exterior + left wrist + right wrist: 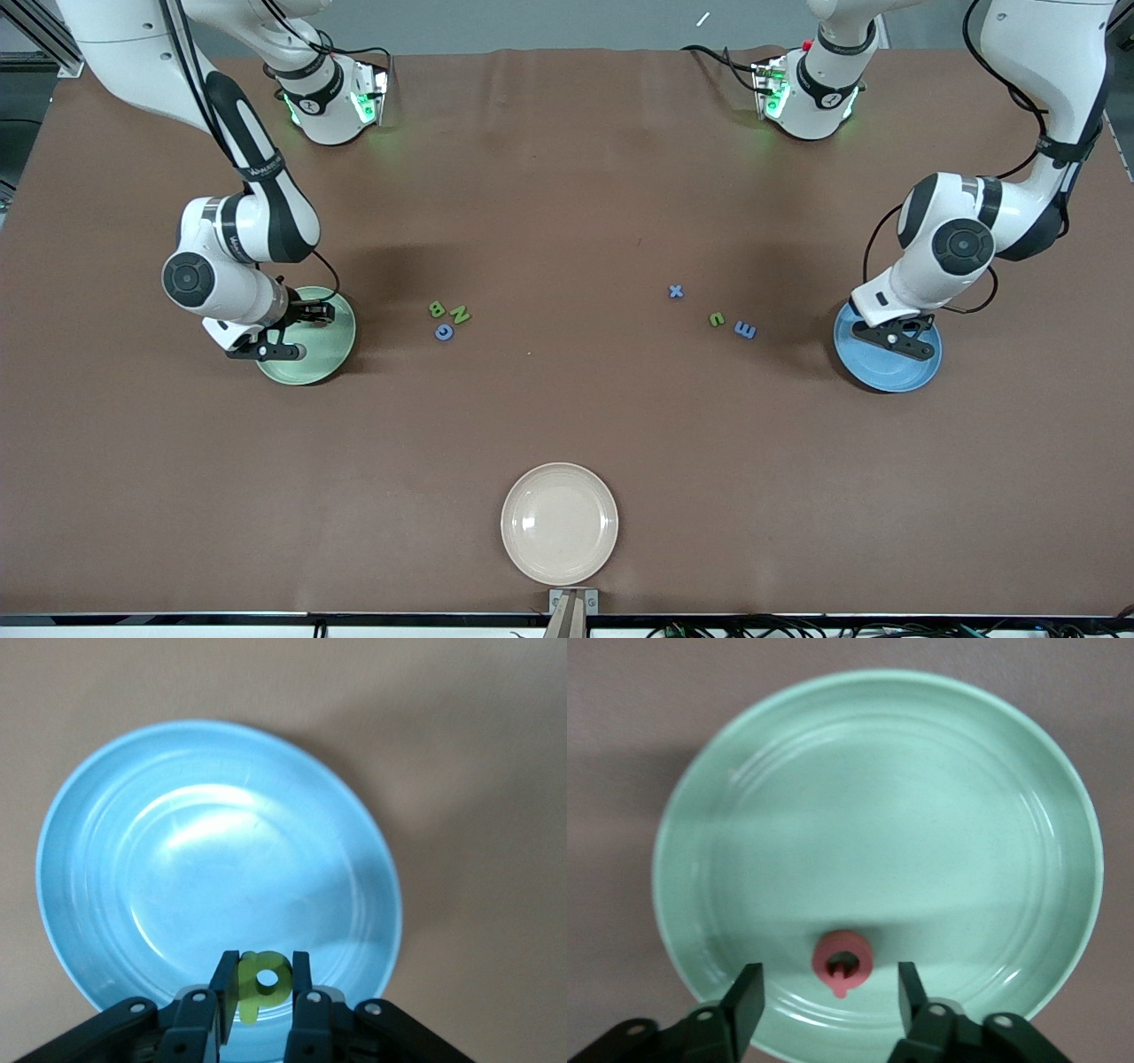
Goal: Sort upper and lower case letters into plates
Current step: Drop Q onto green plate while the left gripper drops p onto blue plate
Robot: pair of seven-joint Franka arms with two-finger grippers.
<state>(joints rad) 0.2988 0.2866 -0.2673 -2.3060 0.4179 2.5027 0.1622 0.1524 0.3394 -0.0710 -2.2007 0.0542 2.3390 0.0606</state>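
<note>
Right wrist view: the right pincer (828, 1005) hangs over the mint green plate (877, 753), jaws spread apart and gripping nothing. The pink letter (843, 962) lies flat in the plate directly under the gap between the jaws, about halfway out to the plate's rim, looks released. Next move there is probably a straight lift away.

The left pincer (264, 992) is over the blue plate (217, 815), clenched on a green letter (262, 983), which stands upright between the fingers, long axis running up and down along them. The plate sits straight below, so the drop only needs the jaws to let go.

From the front camera, six letters are left on the counter (567, 177) between the two plates. Green B (436, 308), green N (460, 314) and a blue round letter (444, 331) cluster beside the mint green plate's end, closest to the right arm. Blue x (676, 291), a small green letter (716, 319) and a blue E-like letter (745, 330) sit toward the blue plate, closest to the left arm. A cream plate (559, 523) sits well nearer the front camera than either plate, nothing in it.
</note>
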